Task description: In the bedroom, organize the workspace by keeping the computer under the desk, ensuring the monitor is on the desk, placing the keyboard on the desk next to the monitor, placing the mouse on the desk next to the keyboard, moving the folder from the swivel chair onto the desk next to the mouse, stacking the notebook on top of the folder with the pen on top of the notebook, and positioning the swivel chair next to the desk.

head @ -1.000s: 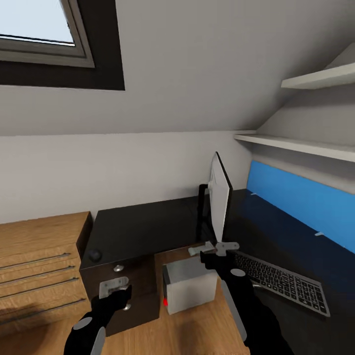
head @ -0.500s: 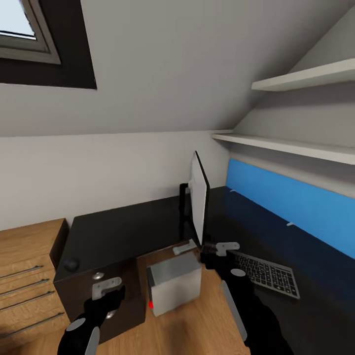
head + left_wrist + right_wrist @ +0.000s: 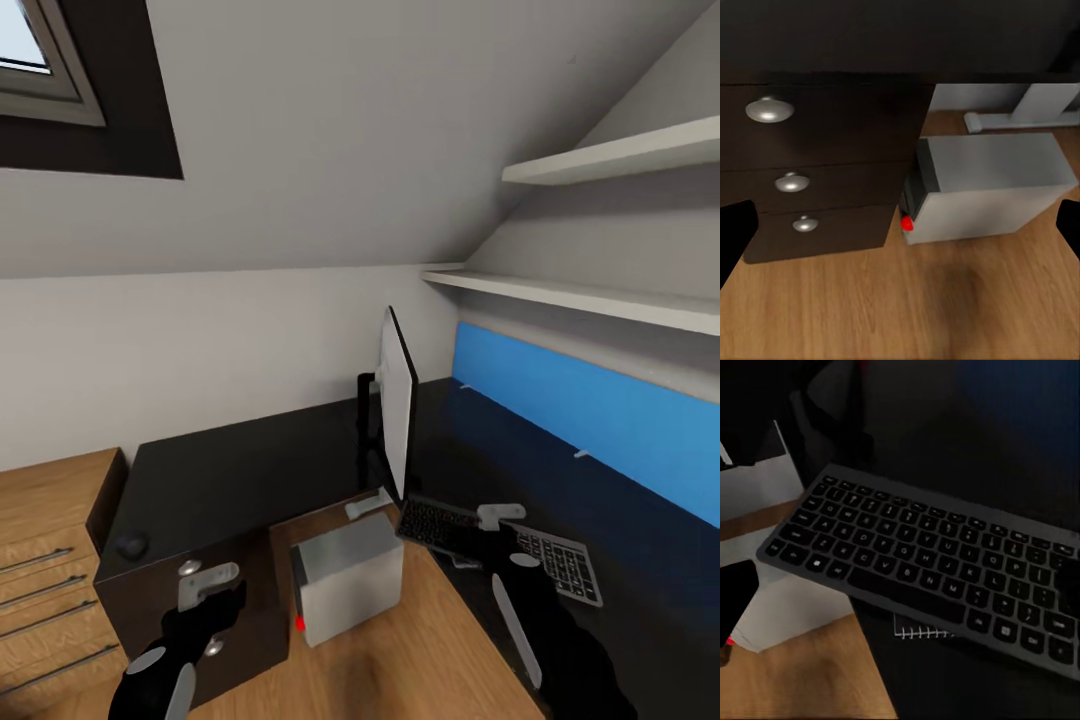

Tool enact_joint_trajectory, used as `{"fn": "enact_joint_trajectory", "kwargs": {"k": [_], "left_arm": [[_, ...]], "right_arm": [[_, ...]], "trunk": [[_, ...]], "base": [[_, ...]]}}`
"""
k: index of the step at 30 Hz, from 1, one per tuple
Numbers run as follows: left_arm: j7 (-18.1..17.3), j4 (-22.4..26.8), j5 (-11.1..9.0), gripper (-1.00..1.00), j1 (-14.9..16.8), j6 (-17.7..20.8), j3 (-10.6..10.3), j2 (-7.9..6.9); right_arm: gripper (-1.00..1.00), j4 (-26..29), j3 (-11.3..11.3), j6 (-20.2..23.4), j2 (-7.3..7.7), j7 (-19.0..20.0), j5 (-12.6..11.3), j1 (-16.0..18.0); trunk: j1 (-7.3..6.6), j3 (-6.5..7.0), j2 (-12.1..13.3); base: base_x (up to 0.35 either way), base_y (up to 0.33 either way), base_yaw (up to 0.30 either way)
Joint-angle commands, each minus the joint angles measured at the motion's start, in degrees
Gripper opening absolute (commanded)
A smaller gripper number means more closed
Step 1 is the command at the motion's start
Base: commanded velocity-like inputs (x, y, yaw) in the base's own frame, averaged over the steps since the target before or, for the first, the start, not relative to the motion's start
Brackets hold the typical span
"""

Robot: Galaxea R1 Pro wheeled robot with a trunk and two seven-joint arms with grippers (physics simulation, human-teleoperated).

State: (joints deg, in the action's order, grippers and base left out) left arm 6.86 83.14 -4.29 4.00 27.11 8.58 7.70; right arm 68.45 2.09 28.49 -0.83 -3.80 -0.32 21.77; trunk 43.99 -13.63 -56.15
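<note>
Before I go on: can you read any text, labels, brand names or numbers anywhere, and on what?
None can be read.
Keyboard: the keys carry pale legends, too small and blurred to read.
Computer: a red button on the front, no lettering visible.
Monitor: seen edge-on, pale back, no logo visible.
Desk drawers: plain fronts with round silver knobs, no labels.

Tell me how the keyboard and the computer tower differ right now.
The keyboard is flat, slim and dark-keyed; the computer is a boxy light grey block with a red button. The keyboard lies on the black desk, one end jutting past its edge; the computer stands on the wood floor in the desk's open bay. Neither is gripped.
</note>
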Motion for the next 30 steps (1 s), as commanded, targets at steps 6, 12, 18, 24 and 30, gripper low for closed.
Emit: {"fn": "enact_joint_trajectory", "kwargs": {"k": [6,12,18,24,30], "left_arm": [[0.3,0.1,-0.4,1.00,0.0,0.1,0.1,0.03],[0.3,0.1,-0.4,1.00,0.0,0.0,0.0,0.07],[0.3,0.1,-0.4,1.00,0.0,-0.1,-0.1,0.08],[0.3,0.1,-0.4,1.00,0.0,-0.2,-0.1,0.11],[0.3,0.1,-0.4,1.00,0.0,-0.1,-0.2,0.12]], "right_arm": [[1.00,-16.5,-2.2,-8.6,4.47,0.0,-0.2,6.2],[1.00,-29.4,-2.3,-13.2,6.16,0.0,-0.3,12.0],[1.00,-34.6,-2.5,-14.7,6.57,0.0,-0.4,14.7],[1.00,-35.6,-3.1,-14.5,6.36,-0.3,-0.4,15.2],[1.00,-35.4,-4.4,-12.7,6.31,-0.5,-2.1,15.2]], "trunk": [[0.02,-0.08,-0.1],[0.02,-0.08,-0.1],[0.02,-0.08,-0.1],[0.02,-0.08,-0.1],[0.02,-0.08,-0.1]], "base": [[0.099,0.000,0.000],[0.151,0.000,0.000],[0.279,0.000,0.000],[0.301,0.023,0.000],[0.196,0.046,0.000]]}}
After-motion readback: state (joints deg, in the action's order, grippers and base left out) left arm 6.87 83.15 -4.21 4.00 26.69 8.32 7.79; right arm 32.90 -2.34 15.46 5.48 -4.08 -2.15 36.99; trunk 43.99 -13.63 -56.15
